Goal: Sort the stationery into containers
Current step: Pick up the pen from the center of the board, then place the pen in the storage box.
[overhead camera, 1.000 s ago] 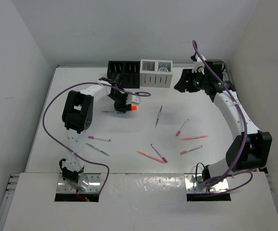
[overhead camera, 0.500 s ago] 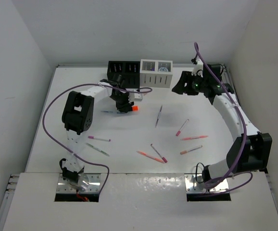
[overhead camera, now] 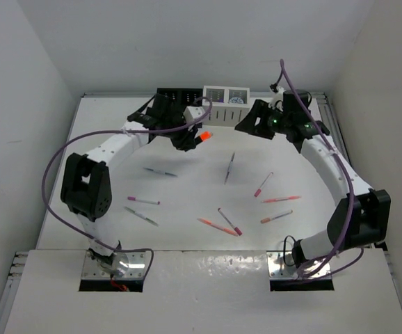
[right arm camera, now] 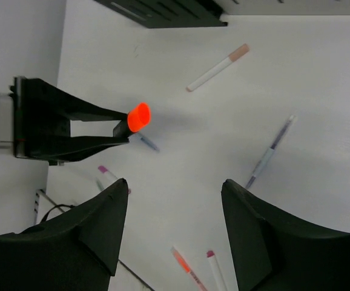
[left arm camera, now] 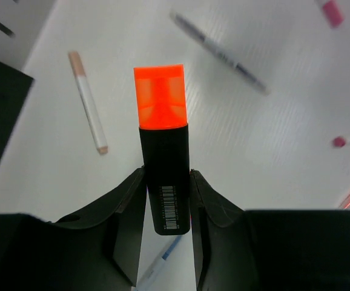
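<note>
My left gripper (overhead camera: pixel 193 138) is shut on the stubby orange-black highlighter (overhead camera: pixel 202 137), held above the table just in front of the black container (overhead camera: pixel 180 101). In the left wrist view the fingers clamp the highlighter's black body (left arm camera: pixel 165 182), with the orange cap (left arm camera: pixel 160 97) pointing away. The white container (overhead camera: pixel 227 106) stands to the right of the black one. My right gripper (overhead camera: pixel 246 124) hangs open and empty in front of the white container; its wrist view shows the wide gap (right arm camera: pixel 175 185) and the highlighter (right arm camera: pixel 137 117) off to the left.
Several pens lie loose on the table: a grey-purple one (overhead camera: pixel 229 167), pink ones (overhead camera: pixel 263 184) (overhead camera: pixel 143 200), orange ones (overhead camera: pixel 217 226) (overhead camera: pixel 276 216), a bluish one (overhead camera: pixel 161 171). A white pen with a tan cap (right arm camera: pixel 217 68) lies near the black container's (right arm camera: pixel 163 9) front.
My left gripper closed on the highlighter, lifted it off the table and carried it back and right toward the containers. My right gripper drifted left and opened a little wider.
</note>
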{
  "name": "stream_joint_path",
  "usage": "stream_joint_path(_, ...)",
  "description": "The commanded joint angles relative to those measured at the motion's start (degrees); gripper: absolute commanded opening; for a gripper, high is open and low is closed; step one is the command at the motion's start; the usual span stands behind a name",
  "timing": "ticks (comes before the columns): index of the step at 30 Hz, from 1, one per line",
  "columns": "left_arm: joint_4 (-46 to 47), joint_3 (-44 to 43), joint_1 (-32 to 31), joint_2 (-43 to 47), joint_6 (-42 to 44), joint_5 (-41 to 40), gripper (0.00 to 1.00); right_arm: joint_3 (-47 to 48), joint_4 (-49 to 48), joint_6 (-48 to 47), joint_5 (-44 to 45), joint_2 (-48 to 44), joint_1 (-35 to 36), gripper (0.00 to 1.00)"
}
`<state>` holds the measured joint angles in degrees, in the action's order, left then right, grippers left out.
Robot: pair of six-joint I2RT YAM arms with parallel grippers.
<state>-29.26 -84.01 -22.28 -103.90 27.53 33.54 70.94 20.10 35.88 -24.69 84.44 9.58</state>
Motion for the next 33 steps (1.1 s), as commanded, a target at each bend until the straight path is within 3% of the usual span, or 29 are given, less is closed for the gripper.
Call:
stream_joint_path(1, 4.2, -0.5, -1.6, 4.8, -9.8, 2.4, 0.08, 1.8, -3.5, 2.2, -2.0, 0.7, 3.3, 0.63)
stream_joint_path(9, 4.5, -0.8, -7.0, 10.8, -13.4, -1.0, 0.06, 5.6, -5.8, 4.6, -2.5, 4.1, 9.9, 0.65)
stream_joint_path(18, 4.9, 0.8, -8.6, 14.4, -12.8, -3.1, 0.05, 6.9, -6.9, 9.6, -4.1, 6.8, 10.1, 0.63)
stream_joint_path(26, 5.8, 0.9, -8.6, 14.2, -13.2, -2.8, 0.04, 4.1, -10.5, 14.6, -9.4, 6.7, 10.1, 0.40)
stream_joint_path(30, 6.1, 0.9, -8.6, 13.9, -13.4, -3.2, 0.04, 4.9, -10.4, 14.7, -9.7, 7.1, 10.1, 0.23)
stream_joint_path(33, 6.4, 1.0, -8.6, 13.9, -13.6, -3.6, 0.05, 4.8, -10.3, 15.0, -10.4, 7.6, 10.2, 0.23)
